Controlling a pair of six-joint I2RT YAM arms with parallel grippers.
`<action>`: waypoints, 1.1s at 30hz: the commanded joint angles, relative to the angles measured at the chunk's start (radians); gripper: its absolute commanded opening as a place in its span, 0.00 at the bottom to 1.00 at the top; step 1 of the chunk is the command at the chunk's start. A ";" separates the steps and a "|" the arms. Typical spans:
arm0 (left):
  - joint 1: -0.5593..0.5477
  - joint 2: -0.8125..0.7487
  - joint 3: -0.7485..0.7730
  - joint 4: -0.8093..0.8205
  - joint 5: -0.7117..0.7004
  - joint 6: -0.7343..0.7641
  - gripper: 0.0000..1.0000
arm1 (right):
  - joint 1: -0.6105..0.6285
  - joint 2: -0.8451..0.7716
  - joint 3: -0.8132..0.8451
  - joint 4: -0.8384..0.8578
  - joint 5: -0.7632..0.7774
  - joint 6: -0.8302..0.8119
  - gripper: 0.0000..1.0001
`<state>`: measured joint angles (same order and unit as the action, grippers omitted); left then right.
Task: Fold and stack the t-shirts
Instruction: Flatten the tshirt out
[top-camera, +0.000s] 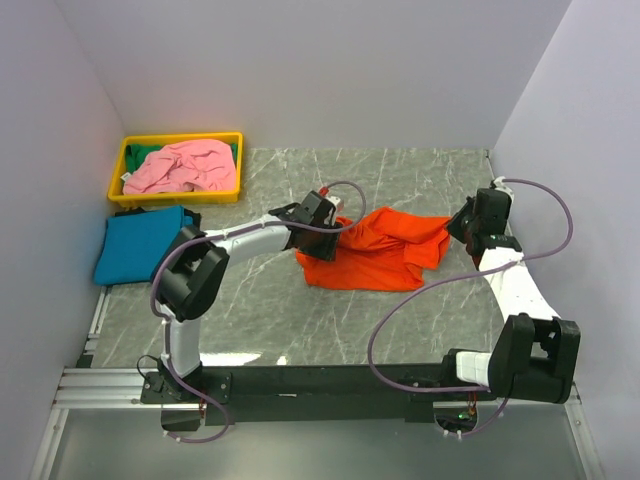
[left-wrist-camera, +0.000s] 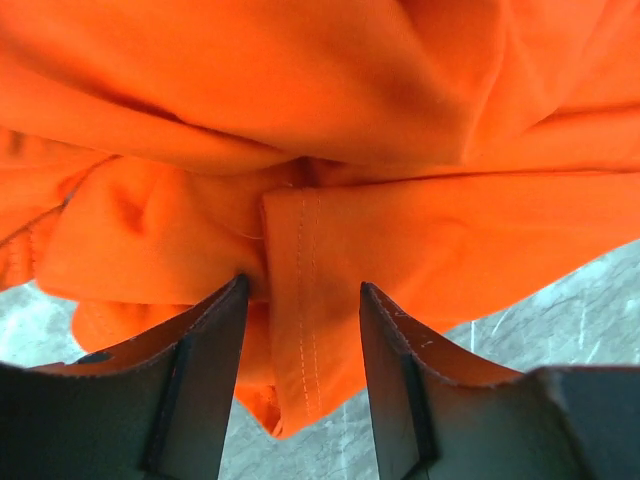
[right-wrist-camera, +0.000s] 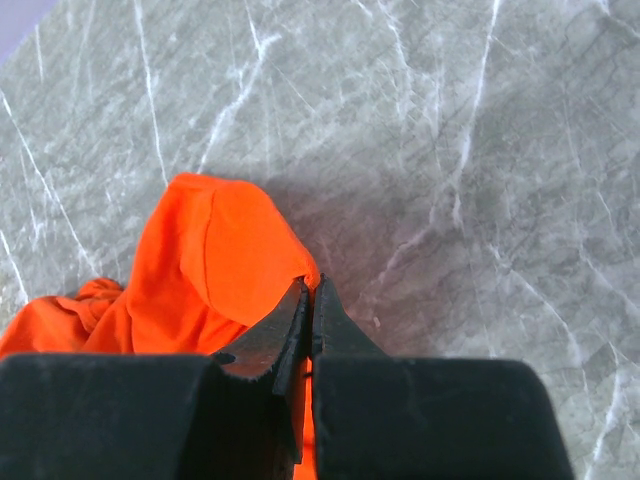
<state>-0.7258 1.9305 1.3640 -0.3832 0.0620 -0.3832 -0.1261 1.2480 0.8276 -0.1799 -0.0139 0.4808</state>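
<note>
Between jaws of left gripper (left-wrist-camera: 301, 292) sits a stitched hem fold of the orange t-shirt (left-wrist-camera: 450, 240). Jaws stand abt half-wide and cloth fills the gap, so can't tell whether they pinch it or only straddle it. Just past the fingertips the shirt is bunched in several layers, w/ tabletop (top-camera: 300, 320) showing under the hem.

Right gripper (right-wrist-camera: 310, 290) is closed tight on a corner of the same shirt at its opposite end. The cloth drapes down from the tips to its left, w/ grey marble on the other side.

Step in hand looks like spreading the shirt flat before folding. To do it well:
- left should bite the hem only, not the whole wad behind it
- draw both ends apart evenly and low so creases pull out w/o lifting the middle
- right must keep its corner while left pulls

Room: right gripper is near the side wall (top-camera: 570, 150), so little travel outward there. Left has more, but outboard of its arm lies the teal t-shirt (top-camera: 140, 245), and beyond that the yellow tray (top-camera: 178, 139) w/ the pink t-shirt (top-camera: 185, 165). Bare marble lies from the shirt toward the arm bases and toward the back wall, prob best place to lay it out.
</note>
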 joint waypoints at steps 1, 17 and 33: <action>-0.018 0.008 0.047 0.009 0.004 -0.003 0.54 | -0.021 -0.016 -0.015 0.045 -0.023 -0.016 0.00; -0.026 -0.091 0.023 0.017 -0.095 0.027 0.01 | -0.067 -0.012 -0.005 0.042 -0.043 -0.011 0.00; 0.275 -0.654 -0.201 0.036 -0.419 0.159 0.01 | -0.265 -0.180 -0.073 0.065 -0.005 0.134 0.00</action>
<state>-0.4732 1.3525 1.2392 -0.3759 -0.2401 -0.2470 -0.3676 1.1576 0.8032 -0.1654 -0.0586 0.5644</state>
